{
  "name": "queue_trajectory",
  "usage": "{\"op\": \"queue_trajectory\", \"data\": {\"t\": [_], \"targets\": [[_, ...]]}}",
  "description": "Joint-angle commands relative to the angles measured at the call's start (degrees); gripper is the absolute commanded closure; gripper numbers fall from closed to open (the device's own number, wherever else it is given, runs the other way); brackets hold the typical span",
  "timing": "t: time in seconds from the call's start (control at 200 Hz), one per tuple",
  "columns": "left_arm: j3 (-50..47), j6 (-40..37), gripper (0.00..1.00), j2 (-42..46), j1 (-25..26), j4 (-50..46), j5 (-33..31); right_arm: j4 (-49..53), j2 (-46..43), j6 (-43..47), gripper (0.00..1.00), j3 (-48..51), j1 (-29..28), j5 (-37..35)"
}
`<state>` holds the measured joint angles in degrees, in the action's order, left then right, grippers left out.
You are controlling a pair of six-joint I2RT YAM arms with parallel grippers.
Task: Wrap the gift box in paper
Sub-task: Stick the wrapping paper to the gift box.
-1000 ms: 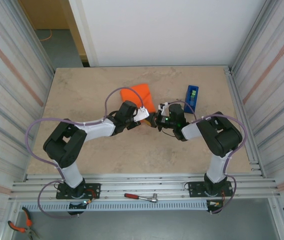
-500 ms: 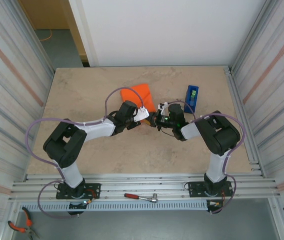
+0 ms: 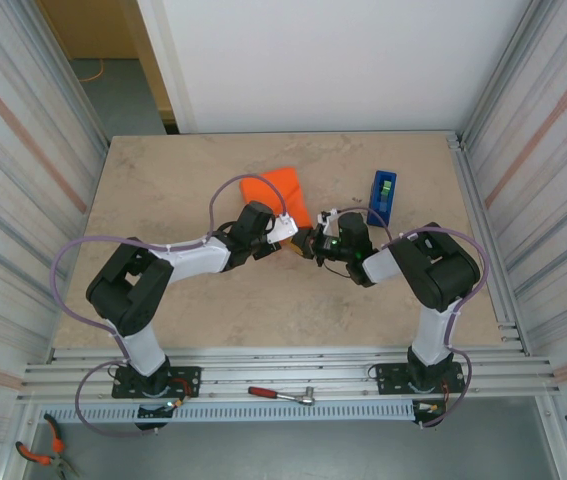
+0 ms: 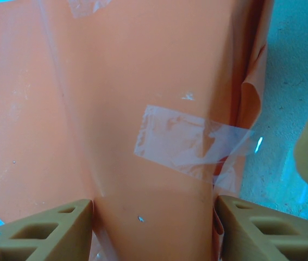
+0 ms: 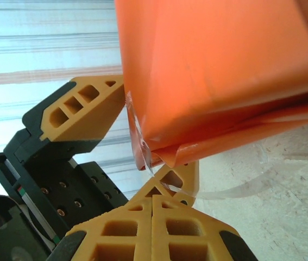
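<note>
So, my left pincer (image 4: pixel 152 211): half spread and clamped across the parcel, one tan finger on each flank of the thin bright orange paper sheet (image 4: pixel 143 70). That squeeze is what stops the folded wrap springing open.
Gift box: hidden. I judge it sits inside the orange wrap, between my left fingers, at mid-table where my two arms meet. I cannot tell whether it rests on the beige stone-look tabletop (image 3: pixel 163 190).
Clear tape strip (image 4: pixel 189 142): stuck slantwise over the seam, one end hanging past the paper's edge. It is there to pin the overlap down.
My right pincer (image 5: pixel 159 190): pressed together, holding nothing I can be sure of, tips tucked just under the parcel's lower corner. Closed like this it works as one blunt pusher, which I judge suits smoothing a flap.
Loose curl of clear tape (image 5: pixel 240 187): arcs away from that corner, past my right tips. I cannot tell whether it is pinched or only stuck there.
Small blue tape dispenser (image 3: pixel 383 196): near my right arm, handy for another strip.
Stage, as I judge it: long seam taped, corner folds gaping.
Risk: push too hard and the thin paper creases or tears at the corner.
</note>
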<state>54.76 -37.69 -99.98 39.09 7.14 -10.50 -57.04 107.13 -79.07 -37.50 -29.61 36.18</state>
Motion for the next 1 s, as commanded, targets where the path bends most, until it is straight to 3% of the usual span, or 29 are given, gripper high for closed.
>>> {"op": "queue_trajectory", "data": {"t": [0.0,0.997], "targets": [[-0.01,-0.47,0.41,-1.39,0.9,-4.98,2.38,-1.82,0.77,-0.84,1.0,-1.64,-0.01,-0.5],[0.17,-0.51,0.43,-1.63,0.94,-5.16,2.32,-3.48,7.82,-0.91,1.0,-4.63,0.07,-1.01]]}}
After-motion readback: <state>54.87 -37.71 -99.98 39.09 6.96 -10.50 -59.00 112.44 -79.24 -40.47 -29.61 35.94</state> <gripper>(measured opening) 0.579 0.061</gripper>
